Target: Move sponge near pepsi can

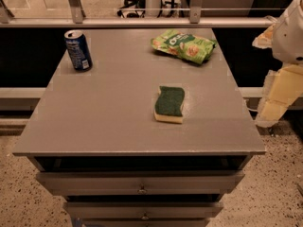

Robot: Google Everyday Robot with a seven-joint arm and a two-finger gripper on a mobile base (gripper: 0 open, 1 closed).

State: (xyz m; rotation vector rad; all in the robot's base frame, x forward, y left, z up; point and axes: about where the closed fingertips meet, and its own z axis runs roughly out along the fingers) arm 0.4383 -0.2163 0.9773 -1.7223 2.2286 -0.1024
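Three things lie on the grey cabinet top as I watch from my station. Far left, near the back corner, the pepsi can stands upright with its silver top showing. Moving right, the sponge lies flat around the middle of the surface, green scouring side up over its pale yellow foam. It is well apart from the can and nearer the front edge. Further back and slightly right, a crinkly green snack bag lies near the rear edge, apart from the sponge. Past the right side of the top, my gripper hangs beside the table's edge, well away from the sponge. It is spread open. Below the top, drawers face me.
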